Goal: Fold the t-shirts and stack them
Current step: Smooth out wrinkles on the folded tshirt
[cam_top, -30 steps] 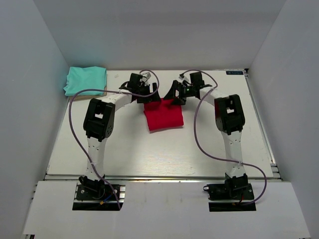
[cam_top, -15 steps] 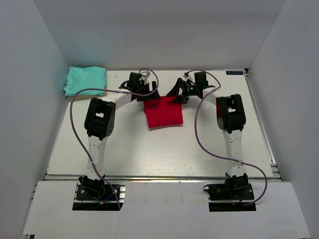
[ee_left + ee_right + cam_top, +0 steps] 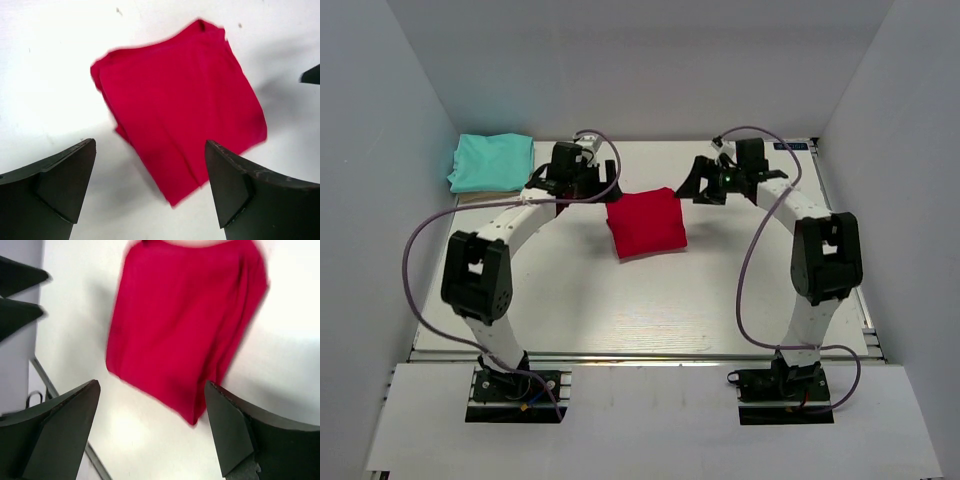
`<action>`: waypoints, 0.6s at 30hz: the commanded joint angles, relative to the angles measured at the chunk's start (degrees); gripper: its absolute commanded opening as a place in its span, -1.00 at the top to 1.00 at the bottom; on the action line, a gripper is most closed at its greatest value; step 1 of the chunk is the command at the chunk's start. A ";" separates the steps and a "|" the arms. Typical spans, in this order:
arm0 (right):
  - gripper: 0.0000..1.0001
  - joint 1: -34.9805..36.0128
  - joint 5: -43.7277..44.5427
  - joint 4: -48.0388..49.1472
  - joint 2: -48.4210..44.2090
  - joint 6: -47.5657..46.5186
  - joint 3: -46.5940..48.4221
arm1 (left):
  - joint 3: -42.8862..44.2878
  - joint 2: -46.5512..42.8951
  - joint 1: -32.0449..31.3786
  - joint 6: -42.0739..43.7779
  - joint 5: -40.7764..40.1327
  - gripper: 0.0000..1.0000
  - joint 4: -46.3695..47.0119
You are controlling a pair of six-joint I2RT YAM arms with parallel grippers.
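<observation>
The red t-shirt (image 3: 646, 224) lies folded into a rough square in the middle of the table; it also shows in the left wrist view (image 3: 180, 105) and in the right wrist view (image 3: 185, 325). The teal t-shirt (image 3: 492, 161) lies neatly folded at the far left corner. My left gripper (image 3: 603, 184) is open and empty, just off the red shirt's far left corner. My right gripper (image 3: 697, 188) is open and empty, just off its far right corner. Neither touches the cloth.
White walls close in the table (image 3: 570, 300) on the left, back and right. A metal rail (image 3: 845, 250) runs along the table's right edge. Purple cables loop from both arms.
Both grippers have risen from the red shirt and drawn outward, the left to the left and the right to the right. The red shirt now lies flat and folded.
</observation>
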 commanded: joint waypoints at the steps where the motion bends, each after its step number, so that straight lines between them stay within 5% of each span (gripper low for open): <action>1: -0.81 0.45 -0.20 1.49 -2.36 -2.25 -8.66 | -6.91 -4.97 -0.81 -0.35 1.87 -0.99 -2.01; 5: -0.81 0.54 0.06 2.37 -3.08 -3.48 -12.91 | -16.92 -7.18 -2.30 -0.35 9.97 -0.99 4.83; 10: -0.70 1.24 0.05 0.88 -0.45 -5.76 -12.56 | -18.88 -4.90 -4.33 0.26 11.30 -0.91 6.51; 18: -0.52 2.38 -1.08 0.52 2.46 -6.47 -10.97 | -18.01 1.16 -6.09 0.26 12.00 -0.35 10.47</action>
